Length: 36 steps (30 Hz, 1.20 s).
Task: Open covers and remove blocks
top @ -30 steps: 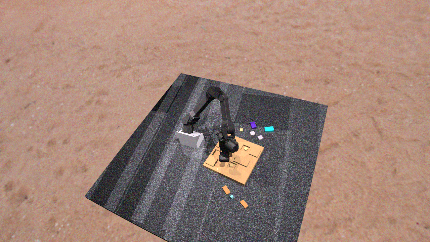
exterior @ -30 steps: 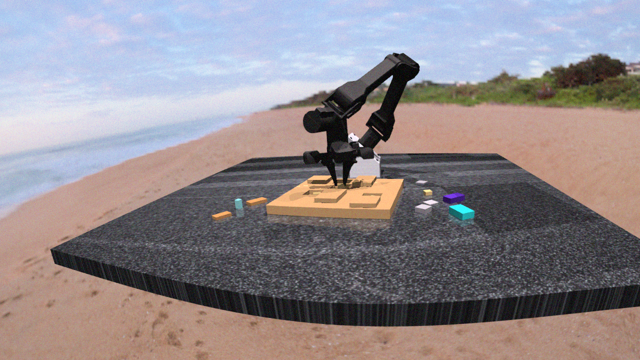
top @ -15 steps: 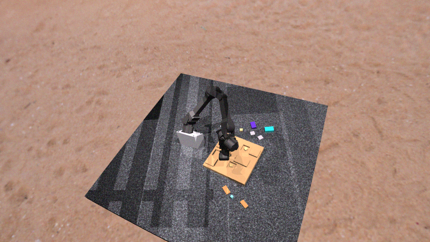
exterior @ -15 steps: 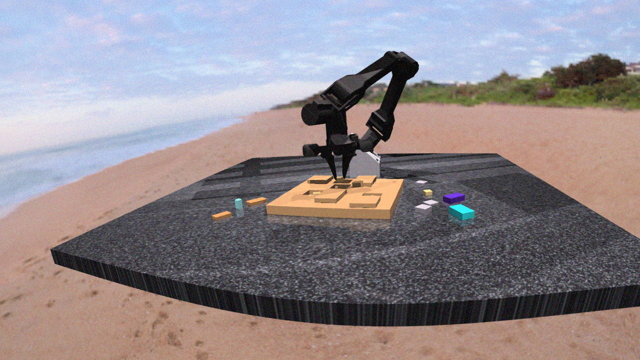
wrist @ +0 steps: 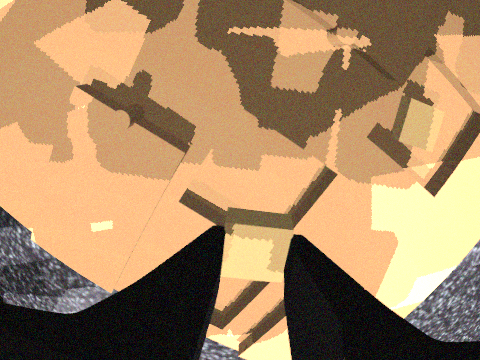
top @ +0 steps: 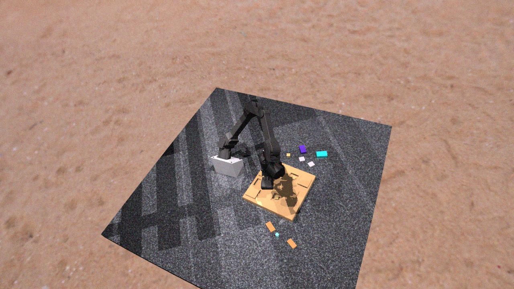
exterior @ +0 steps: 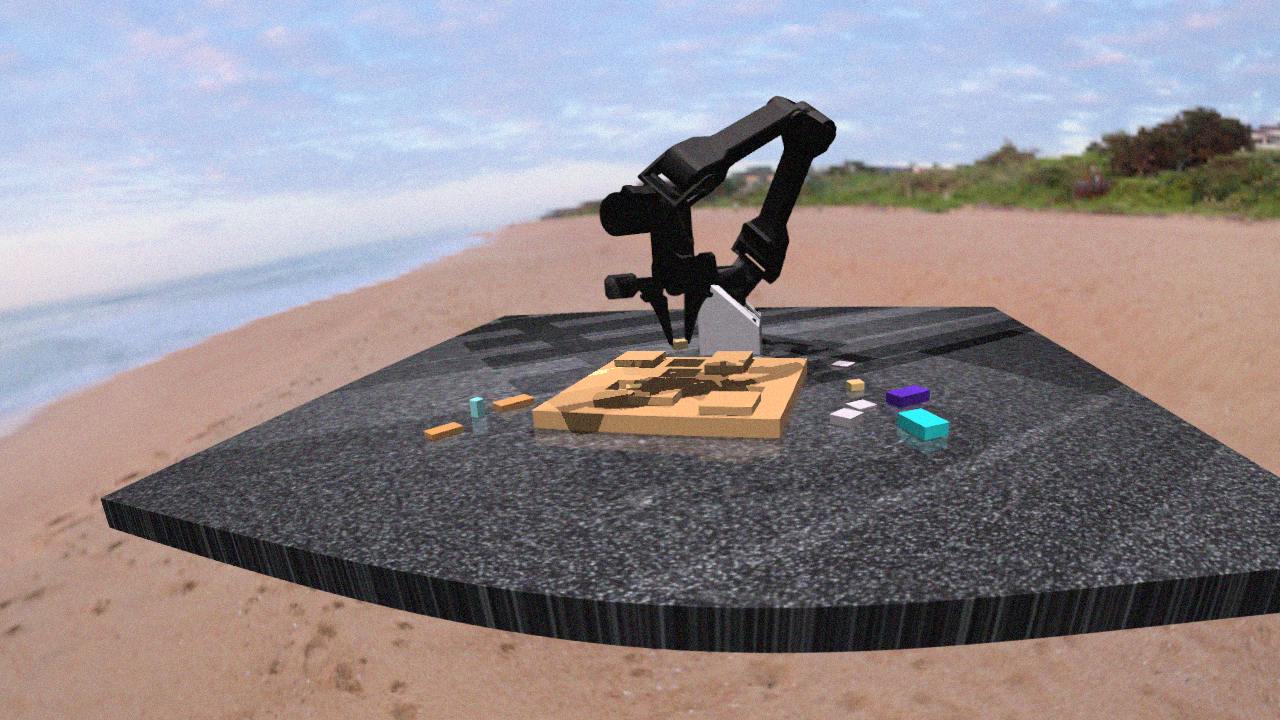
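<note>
Orange pieces (exterior: 443, 430) parked on the worktop (exterior: 626, 528) left of the board (exterior: 671, 398), tool (exterior: 679, 342) clamped on a small tan block (exterior: 680, 342), held above the board so it clears its well for carry-off.

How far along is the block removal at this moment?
Done: several small blocks, such as the purple block, lie on the table. In hand: the gripper holds a small tan block above the board. Left: set it down; another block sits in a well.
</note>
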Motion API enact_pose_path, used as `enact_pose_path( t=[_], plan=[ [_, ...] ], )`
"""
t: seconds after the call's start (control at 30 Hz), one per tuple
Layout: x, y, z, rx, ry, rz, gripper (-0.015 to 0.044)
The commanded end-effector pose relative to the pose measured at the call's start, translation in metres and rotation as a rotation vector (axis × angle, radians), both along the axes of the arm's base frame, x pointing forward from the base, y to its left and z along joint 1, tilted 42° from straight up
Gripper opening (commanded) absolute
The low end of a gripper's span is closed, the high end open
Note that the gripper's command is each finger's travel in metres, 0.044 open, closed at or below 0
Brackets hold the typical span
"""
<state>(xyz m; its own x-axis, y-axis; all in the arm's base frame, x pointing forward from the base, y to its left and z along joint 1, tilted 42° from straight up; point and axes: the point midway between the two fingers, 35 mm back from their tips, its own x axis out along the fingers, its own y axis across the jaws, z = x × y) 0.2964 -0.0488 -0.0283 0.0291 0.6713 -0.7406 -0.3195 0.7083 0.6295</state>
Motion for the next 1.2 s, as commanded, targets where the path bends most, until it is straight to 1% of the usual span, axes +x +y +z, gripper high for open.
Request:
enact_pose_path(
  t=[0.0,0.53,1.17],
  plan=[
    [0.002,-0.007,0.006,-0.008,-0.011,0.004,0.0080],
    [0.001,-0.032,0.035,-0.009,-0.010,0.004,0.0080],
    [0.013,0.019,0.084,-0.034,-0.006,-0.001,0.0080]
  ],
)
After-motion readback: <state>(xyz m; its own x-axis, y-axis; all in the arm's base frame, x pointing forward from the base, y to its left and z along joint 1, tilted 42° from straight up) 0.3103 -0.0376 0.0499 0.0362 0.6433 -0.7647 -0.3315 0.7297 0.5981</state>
